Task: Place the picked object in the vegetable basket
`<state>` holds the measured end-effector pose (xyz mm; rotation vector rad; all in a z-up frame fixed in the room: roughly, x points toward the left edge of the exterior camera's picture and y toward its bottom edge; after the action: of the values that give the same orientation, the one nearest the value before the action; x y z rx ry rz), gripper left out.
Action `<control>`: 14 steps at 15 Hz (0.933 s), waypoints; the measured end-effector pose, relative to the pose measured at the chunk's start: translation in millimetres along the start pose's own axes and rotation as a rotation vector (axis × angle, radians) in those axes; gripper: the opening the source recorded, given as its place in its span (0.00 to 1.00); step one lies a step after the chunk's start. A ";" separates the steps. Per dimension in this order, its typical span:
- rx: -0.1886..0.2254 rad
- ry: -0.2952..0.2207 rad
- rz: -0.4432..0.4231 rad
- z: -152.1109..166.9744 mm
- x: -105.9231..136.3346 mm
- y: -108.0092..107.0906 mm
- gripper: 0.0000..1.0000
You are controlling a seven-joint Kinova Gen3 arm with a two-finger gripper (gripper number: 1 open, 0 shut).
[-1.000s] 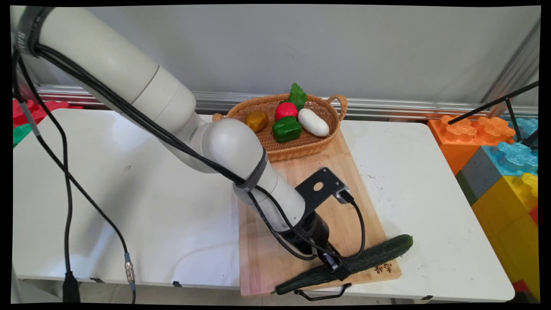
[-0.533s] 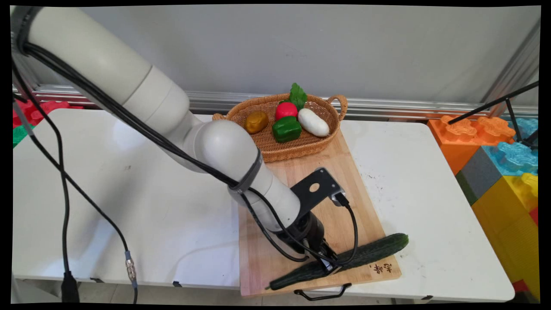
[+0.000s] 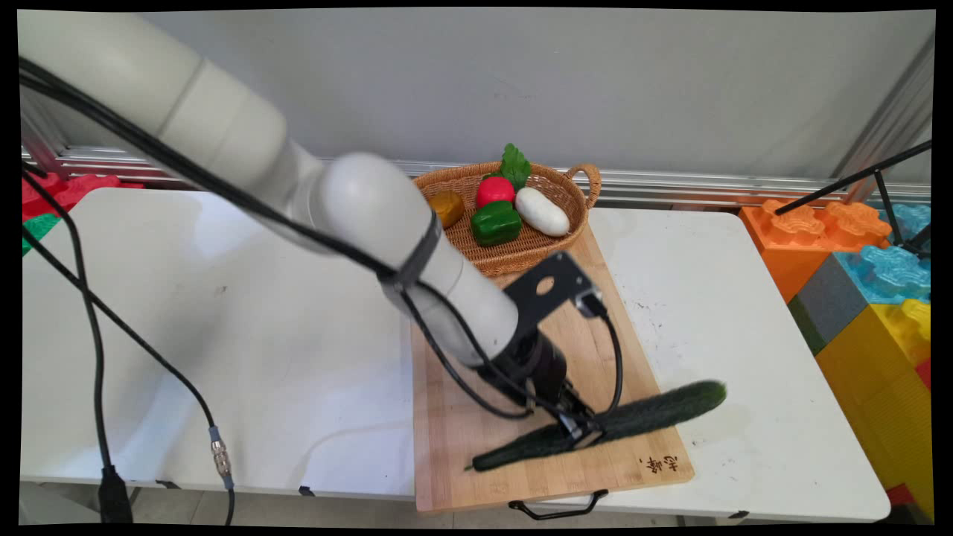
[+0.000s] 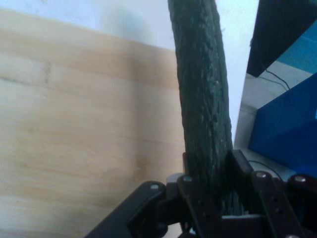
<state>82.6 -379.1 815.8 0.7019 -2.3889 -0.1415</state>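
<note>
A long dark green cucumber (image 3: 640,417) hangs a little above the wooden cutting board (image 3: 476,402), lying roughly level with its right end out over the white table. My gripper (image 3: 579,432) is shut on the cucumber near its middle. In the hand view the cucumber (image 4: 203,94) runs upward from between the fingers (image 4: 190,201), with the cutting board (image 4: 74,134) beneath it on the left.
A wicker basket (image 3: 521,257) at the board's far end holds a green pepper (image 3: 495,222), a red radish (image 3: 495,190), a white vegetable (image 3: 542,211) and a brown potato (image 3: 447,207). Large coloured blocks (image 3: 871,290) stand to the right of the table.
The gripper has lifted the cucumber off the board; it now hangs higher and its right end has swung further right. The arm has risen and partly hides the potato.
</note>
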 end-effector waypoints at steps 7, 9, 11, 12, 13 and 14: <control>0.141 0.047 0.184 -60.1 56.1 -86.1 0.00; 0.183 0.056 0.223 -71.5 67.5 -111.6 0.00; 0.230 0.060 0.265 -84.1 79.3 -142.5 0.00; 0.242 0.058 0.275 -87.6 81.8 -151.5 0.00; 0.257 0.054 0.287 -92.5 84.3 -164.4 0.00; 0.270 0.049 0.299 -97.0 86.4 -178.2 0.00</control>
<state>165.2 -568.8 892.4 0.4510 -2.4574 0.3252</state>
